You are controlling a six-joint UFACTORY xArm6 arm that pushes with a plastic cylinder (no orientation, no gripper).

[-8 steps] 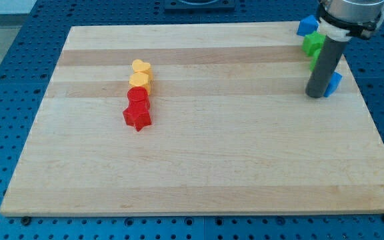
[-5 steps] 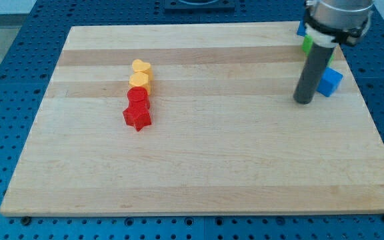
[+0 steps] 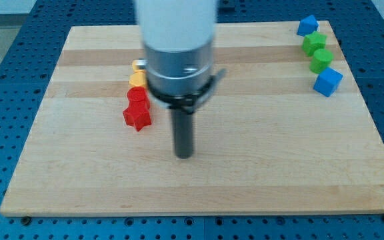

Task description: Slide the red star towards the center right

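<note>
The red star (image 3: 137, 118) lies on the wooden board (image 3: 279, 147) at centre left. A red round block (image 3: 137, 98) touches it just above. Two yellow blocks (image 3: 138, 79) continue the column upward, partly hidden by the arm. My tip (image 3: 185, 155) is moving across the board below and to the right of the red star, about a block's width or two away, not touching it.
At the view's top right a blue block (image 3: 307, 25), two green blocks (image 3: 313, 44) (image 3: 321, 60) and a blue cube (image 3: 328, 81) form a column near the board's right edge. The arm body (image 3: 177, 47) covers the board's upper middle.
My tip has swept from the right side near the blue cube far to the left and down, now beside the red star. The blocks have not moved.
</note>
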